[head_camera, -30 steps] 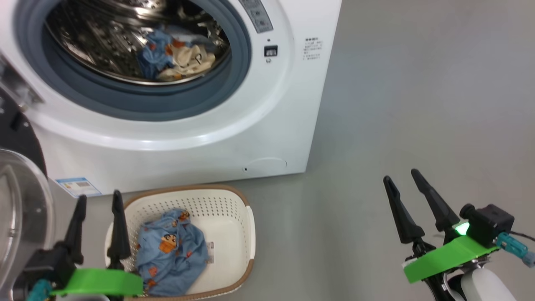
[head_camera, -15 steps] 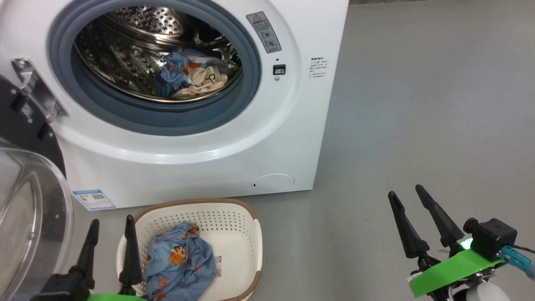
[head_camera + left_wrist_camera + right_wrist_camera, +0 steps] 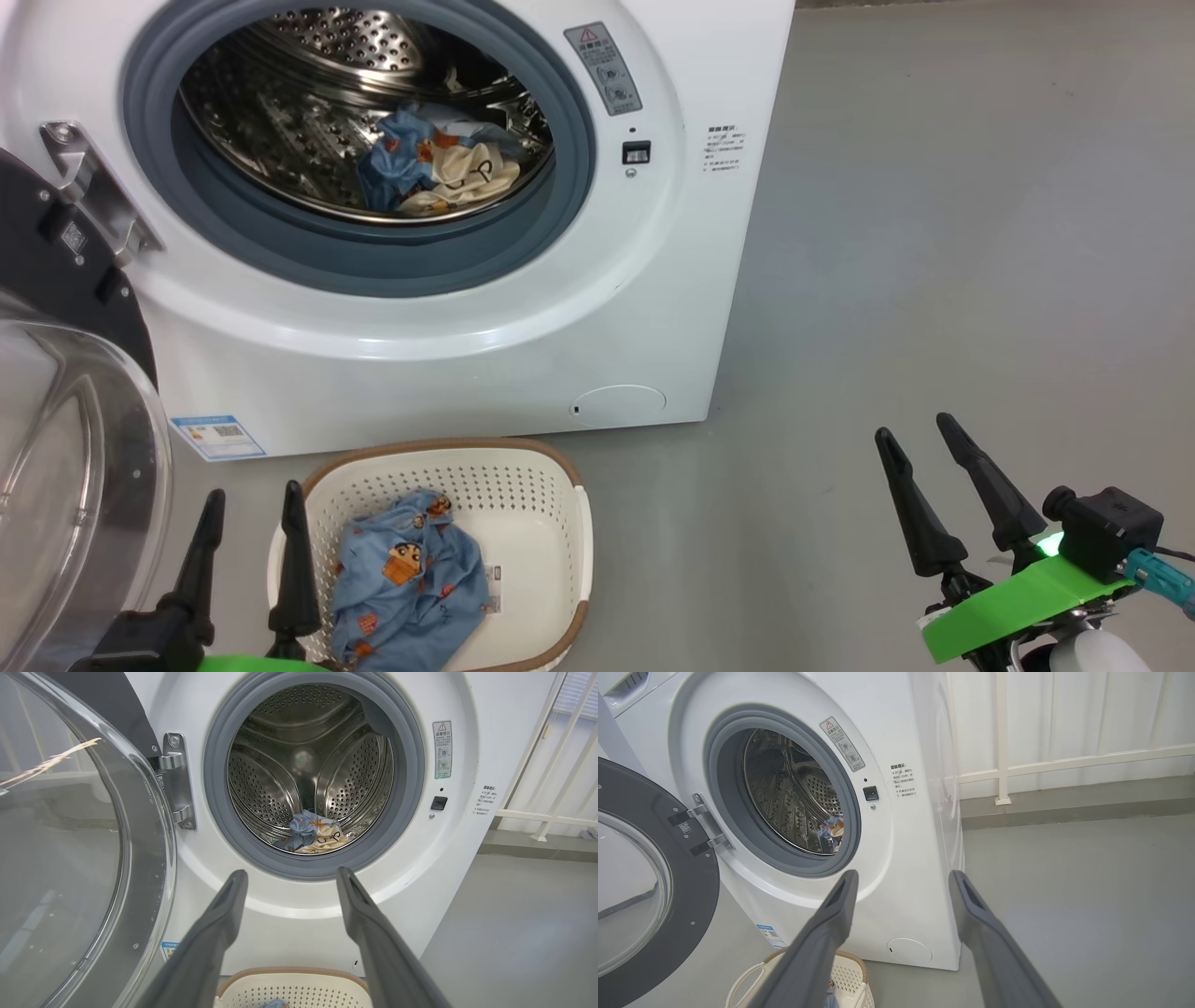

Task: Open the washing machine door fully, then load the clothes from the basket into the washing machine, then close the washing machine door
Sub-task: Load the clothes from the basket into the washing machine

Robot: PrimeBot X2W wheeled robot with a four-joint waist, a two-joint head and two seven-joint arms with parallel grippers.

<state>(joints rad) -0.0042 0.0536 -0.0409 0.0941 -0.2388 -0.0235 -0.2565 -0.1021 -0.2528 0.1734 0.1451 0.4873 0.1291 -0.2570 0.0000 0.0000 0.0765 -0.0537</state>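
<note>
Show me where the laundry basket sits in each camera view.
Head view: basket at bottom, left of centre.
Left wrist view: basket at bottom edge, centre.
Right wrist view: basket at bottom edge, left of centre.
Shared landmark: blue energy sticker just above its left end.

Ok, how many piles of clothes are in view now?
2: one blue-and-cream bundle in the washing machine drum, one blue garment in the basket. Others may be tucked underneath.

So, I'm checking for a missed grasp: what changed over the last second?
The head camera moved, so the whole picture shifted. Nothing was gripped or released: left gripper and right gripper stay open and empty, one garment lies in the basket, another in the drum.
</note>
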